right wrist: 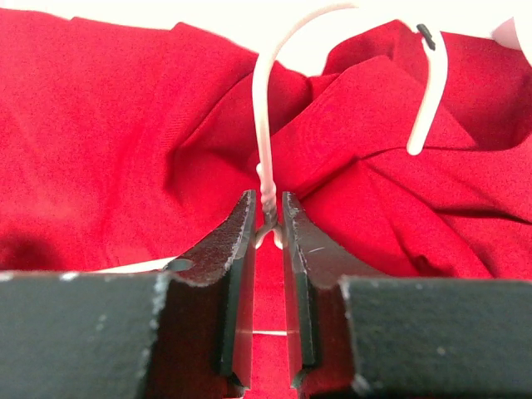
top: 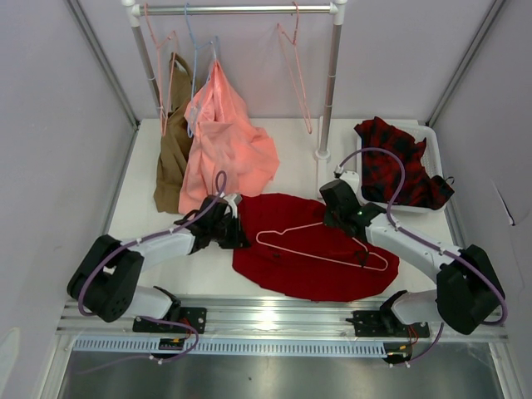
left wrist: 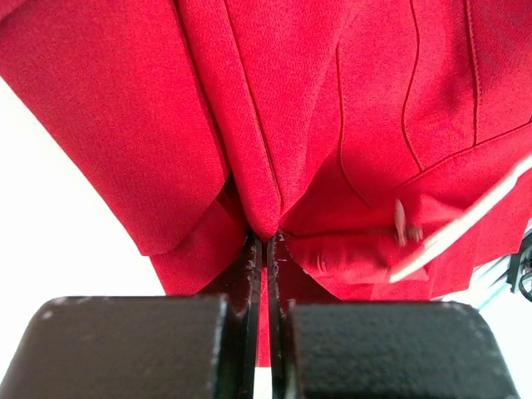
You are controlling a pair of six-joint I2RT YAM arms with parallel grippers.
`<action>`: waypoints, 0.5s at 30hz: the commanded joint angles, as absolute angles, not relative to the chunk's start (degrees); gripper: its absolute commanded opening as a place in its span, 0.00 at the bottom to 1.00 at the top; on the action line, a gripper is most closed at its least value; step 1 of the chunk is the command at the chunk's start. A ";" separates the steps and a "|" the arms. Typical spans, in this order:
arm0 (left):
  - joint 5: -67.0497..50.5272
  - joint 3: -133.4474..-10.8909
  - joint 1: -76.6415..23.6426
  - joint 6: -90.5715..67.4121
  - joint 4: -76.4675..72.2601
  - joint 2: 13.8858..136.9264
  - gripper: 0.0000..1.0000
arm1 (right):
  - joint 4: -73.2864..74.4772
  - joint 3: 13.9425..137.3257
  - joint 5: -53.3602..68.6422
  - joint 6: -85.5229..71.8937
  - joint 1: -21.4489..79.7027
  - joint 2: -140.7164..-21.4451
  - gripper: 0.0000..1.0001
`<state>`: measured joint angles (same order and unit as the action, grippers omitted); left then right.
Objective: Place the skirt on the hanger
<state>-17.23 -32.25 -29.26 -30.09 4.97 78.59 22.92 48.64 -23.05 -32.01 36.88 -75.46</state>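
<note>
The limp skirt (top: 287,278) bunches where the left tool (left wrist: 264,245) pinches its edge, while the right tool (right wrist: 268,213) clamps the light, stiff-looking hanger (right wrist: 262,116) by its neck.

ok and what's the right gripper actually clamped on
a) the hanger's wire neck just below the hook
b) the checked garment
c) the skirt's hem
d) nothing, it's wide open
a: in the right wrist view the right gripper has its fingers closed on the twisted wire neck of the hanger, whose hook curves up beyond them over the skirt.
</note>
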 commanded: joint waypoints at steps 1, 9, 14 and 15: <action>-17.05 -30.24 -28.21 -30.32 4.40 76.47 0.00 | 23.38 51.68 -26.54 -32.78 35.68 -77.52 0.00; -14.96 -30.50 -29.00 -31.29 6.59 68.92 0.36 | 21.80 50.89 -21.98 -34.19 35.86 -75.85 0.00; -10.20 -31.73 -29.79 -31.20 12.11 62.15 0.42 | 21.97 51.33 -21.10 -34.98 35.60 -76.11 0.00; -9.41 -32.08 -30.23 -31.29 12.91 59.44 0.43 | 21.71 51.59 -20.48 -35.15 35.33 -76.46 0.00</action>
